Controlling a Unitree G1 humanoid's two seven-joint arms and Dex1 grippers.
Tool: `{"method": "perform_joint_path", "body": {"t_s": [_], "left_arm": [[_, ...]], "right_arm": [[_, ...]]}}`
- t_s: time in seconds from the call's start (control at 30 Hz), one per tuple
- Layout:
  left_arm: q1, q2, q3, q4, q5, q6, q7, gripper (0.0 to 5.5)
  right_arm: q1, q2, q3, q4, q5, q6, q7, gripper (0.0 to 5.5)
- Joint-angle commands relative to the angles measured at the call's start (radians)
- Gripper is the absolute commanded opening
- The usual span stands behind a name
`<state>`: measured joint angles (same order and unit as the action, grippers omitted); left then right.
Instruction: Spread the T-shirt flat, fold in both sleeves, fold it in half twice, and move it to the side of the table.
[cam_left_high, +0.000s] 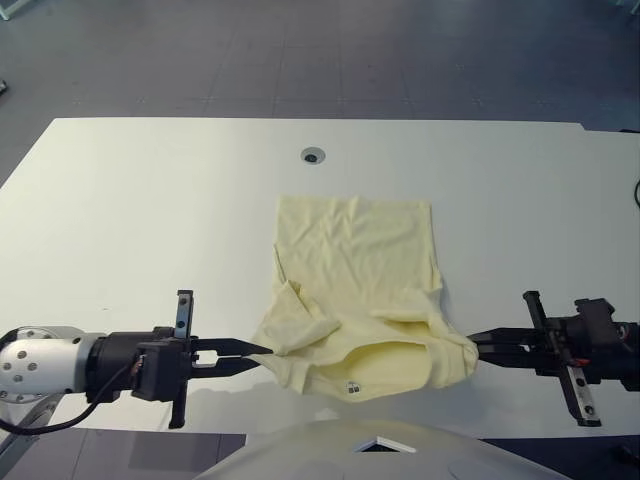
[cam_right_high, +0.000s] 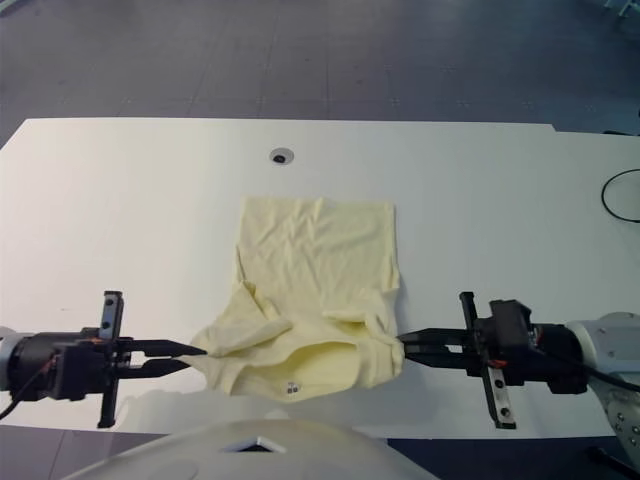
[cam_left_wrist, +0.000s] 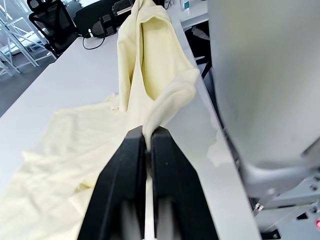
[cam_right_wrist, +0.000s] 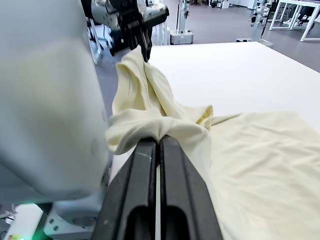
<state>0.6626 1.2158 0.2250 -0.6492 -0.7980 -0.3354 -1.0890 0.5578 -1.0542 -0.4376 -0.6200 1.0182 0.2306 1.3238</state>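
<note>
The pale yellow T-shirt lies on the white desk, just nearward and slightly right of the round cable hole. Its long axis runs away from the hole toward the desk's near edge, hem end toward the hole, neck opening and label at the near end. The hem half lies flat; the near half is bunched and drawn taut. The left claw is clenched on the shirt's near-left corner, and the right claw on its near-right corner, both farther from the hole than the hem. The desk stretches wide on both sides of the hole.
</note>
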Motion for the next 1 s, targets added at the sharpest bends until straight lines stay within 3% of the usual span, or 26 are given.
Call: {"method": "perform_joint_path", "body": {"t_s": [0.03,0.43,0.63,1.0], "left_arm": [[0.047,-0.044,0.127,-0.072,-0.108,0.108,-0.073,0.02],[0.079,-0.142,0.422,-0.210,-0.337,0.454,-0.143,0.02],[0.156,-0.200,0.546,-0.265,-0.390,0.589,-0.262,0.02],[0.167,-0.258,0.609,-0.328,-0.465,0.707,-0.326,0.02]], "right_arm": [[-0.002,0.003,-0.060,-0.031,0.068,0.086,0.034,0.00],[-0.049,0.022,-0.111,-0.050,0.200,0.294,0.017,0.00],[0.031,0.036,-0.168,-0.087,0.156,0.320,0.168,0.00],[-0.005,0.038,-0.191,-0.089,0.168,0.373,0.191,0.00]]}}
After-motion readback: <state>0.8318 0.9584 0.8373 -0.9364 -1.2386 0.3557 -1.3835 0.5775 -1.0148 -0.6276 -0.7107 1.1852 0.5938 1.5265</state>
